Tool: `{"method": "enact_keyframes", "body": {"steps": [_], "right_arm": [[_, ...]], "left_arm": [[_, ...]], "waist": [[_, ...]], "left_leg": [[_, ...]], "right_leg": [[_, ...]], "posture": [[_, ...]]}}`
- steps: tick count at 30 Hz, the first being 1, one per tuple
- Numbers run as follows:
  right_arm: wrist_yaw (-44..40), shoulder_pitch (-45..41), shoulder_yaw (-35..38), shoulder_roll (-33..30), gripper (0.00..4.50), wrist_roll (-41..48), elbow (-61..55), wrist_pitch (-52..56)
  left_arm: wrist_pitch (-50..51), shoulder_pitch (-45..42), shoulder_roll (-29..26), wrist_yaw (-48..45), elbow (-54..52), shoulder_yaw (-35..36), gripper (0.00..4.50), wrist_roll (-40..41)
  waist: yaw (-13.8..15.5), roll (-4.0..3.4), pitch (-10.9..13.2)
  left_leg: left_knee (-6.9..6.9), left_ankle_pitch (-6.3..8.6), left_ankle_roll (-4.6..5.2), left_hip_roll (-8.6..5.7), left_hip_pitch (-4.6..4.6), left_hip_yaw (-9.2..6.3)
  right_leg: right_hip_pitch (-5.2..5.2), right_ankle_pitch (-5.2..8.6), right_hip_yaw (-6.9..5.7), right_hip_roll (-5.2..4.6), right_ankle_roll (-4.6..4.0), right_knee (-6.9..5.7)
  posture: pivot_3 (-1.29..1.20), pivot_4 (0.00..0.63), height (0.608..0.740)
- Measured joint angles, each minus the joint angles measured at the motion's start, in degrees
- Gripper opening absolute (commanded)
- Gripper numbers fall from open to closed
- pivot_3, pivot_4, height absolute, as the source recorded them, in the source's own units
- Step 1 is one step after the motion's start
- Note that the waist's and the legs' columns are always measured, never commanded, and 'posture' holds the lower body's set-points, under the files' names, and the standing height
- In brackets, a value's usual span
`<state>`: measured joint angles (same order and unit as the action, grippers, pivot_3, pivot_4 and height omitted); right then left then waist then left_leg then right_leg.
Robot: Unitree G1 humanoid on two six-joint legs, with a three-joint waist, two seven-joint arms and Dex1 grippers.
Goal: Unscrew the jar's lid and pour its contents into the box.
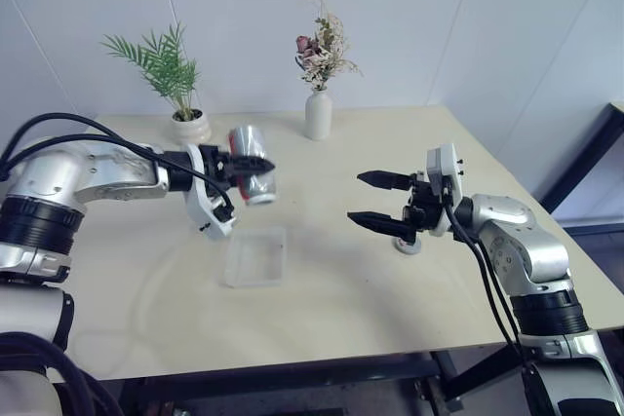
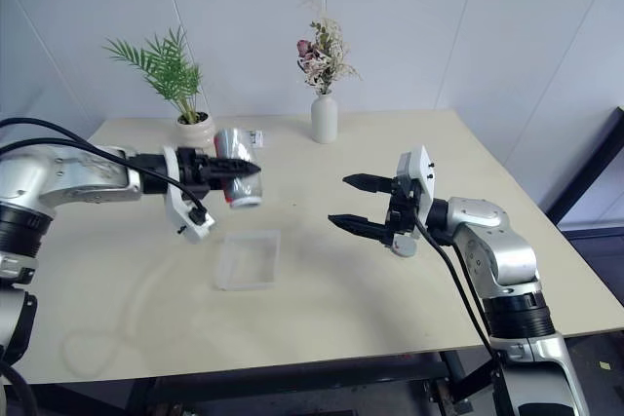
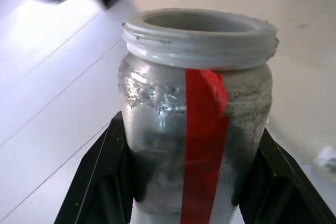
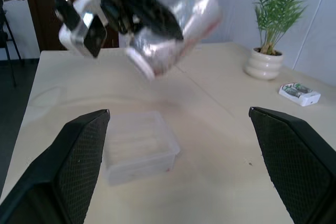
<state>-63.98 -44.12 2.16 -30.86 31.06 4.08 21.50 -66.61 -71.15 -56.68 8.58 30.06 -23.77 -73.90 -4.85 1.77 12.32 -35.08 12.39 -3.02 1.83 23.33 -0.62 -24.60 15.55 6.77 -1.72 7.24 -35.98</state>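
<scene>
1. Left gripper: its two black fingers are closed around the body of the jar, one finger on each side, and hold it in the air above the table. The left wrist view shows the jar's red mark running down its side between the fingers.
2. Jar: it is tilted over, with its threaded mouth open and uncapped, angled down toward the table. No contents can be made out inside it.
3. Right gripper: its fingers stand wide apart and hold nothing. It hovers above the table, pointing toward the left gripper, well apart from the jar.
4. Lid: a small round cap lies on the table just under the right gripper, partly hidden by it.
5. Box: the clear shallow tray rests on the table below the jar and slightly nearer the robot. In the right wrist view the box lies between the right gripper's fingers, with the jar above it.
</scene>
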Motion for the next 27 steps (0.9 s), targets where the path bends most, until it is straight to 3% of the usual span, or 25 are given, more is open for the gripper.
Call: {"method": "enact_keyframes", "body": {"steps": [4,10,19,22,24,26,27], "right_arm": [[1.34,0.02,0.50,2.41,4.48,0.14,0.48,-0.11],[2.51,0.04,0.73,2.61,4.48,0.28,0.27,-0.16],[3.37,0.78,1.16,2.59,4.48,0.58,-0.15,-0.14],[3.35,0.83,1.14,2.55,4.48,0.60,-0.55,-0.02],[3.31,1.32,1.20,2.19,4.48,0.88,-1.42,0.36],[3.28,1.74,1.24,2.07,4.48,1.12,-1.83,1.07],[3.28,1.81,1.22,2.07,4.48,1.14,-1.84,1.17]], "left_arm": [[1.35,-2.97,3.48,0.07,4.44,-5.58,2.01,-3.03],[1.06,-0.47,4.50,2.69,-0.37,-9.35,2.01,-3.16],[1.14,-0.45,3.81,-4.65,11.78,-8.03,2.01,7.98],[1.22,1.44,4.00,-12.15,16.50,-4.25,2.01,21.44],[4.56,6.18,5.07,-23.10,19.03,0.53,2.01,38.80],[15.84,12.93,7.84,-36.07,16.64,6.94,2.01,57.91],[20.06,14.71,8.72,-39.40,15.51,8.68,2.01,62.82]], "waist": [[0.28,0.00,0.00],[0.25,0.00,0.00],[0.10,0.01,0.00],[0.11,-0.01,-0.01],[0.03,-0.01,-0.01],[0.07,-0.01,0.00],[0.08,0.02,0.01]], "left_leg": [[-0.01,0.06,0.07,-0.02,0.08,0.00],[-0.18,0.09,0.06,0.00,0.81,-0.03],[-0.75,0.09,0.07,-0.01,0.83,-0.02],[-0.88,0.09,0.07,-0.02,0.80,-0.01],[-0.94,0.09,0.07,0.00,0.79,-0.04],[-1.01,0.08,0.07,0.01,0.78,-0.05],[-1.05,0.07,0.06,0.01,0.80,-0.11]], "right_leg": [[-0.04,0.01,0.00,0.00,0.02,0.00],[-0.84,0.01,0.00,-0.01,0.02,-0.49],[-0.87,0.02,0.01,0.02,0.01,-0.78],[-0.85,0.02,0.02,0.02,0.01,-0.96],[-0.86,0.03,-0.01,0.03,-0.03,-1.08],[-0.86,0.04,-0.02,0.06,-0.06,-1.19],[-0.86,0.04,-0.04,0.08,-0.06,-1.25]], "posture": [[0.00,0.150,0.740],[0.00,0.150,0.740],[0.00,0.150,0.740],[0.00,0.150,0.740],[0.00,0.150,0.740],[0.00,0.150,0.740],[0.00,0.150,0.740]]}}
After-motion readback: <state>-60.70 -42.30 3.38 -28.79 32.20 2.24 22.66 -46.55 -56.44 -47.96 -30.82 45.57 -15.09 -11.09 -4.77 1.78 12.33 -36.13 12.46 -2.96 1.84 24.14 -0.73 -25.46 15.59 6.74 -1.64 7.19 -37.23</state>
